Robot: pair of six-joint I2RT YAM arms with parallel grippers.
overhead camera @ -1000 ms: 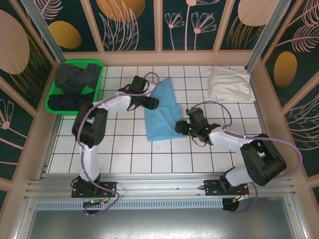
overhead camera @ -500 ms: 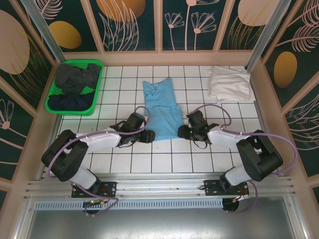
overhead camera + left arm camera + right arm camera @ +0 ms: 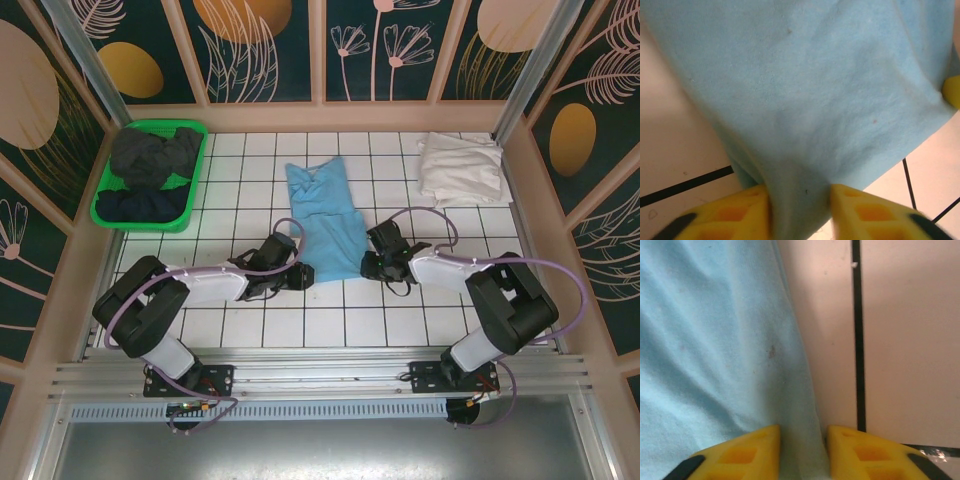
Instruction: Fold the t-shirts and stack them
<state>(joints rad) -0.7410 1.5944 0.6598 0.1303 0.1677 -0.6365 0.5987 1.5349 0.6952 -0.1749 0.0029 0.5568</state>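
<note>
Arms dropped low, left end effector (image 3: 800, 200) and right end effector (image 3: 802, 442) pinching sky-blue shirt (image 3: 325, 215) (near corners)

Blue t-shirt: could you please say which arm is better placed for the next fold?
Left, marginally: the left gripper pinches a full bunch of the blue t-shirt at its near hem, while the right gripper holds only the edge. Probably both lift together.

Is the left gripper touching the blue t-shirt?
Touching. The left wrist view shows the blue t-shirt bunched between the left gripper's yellow fingers.
</note>
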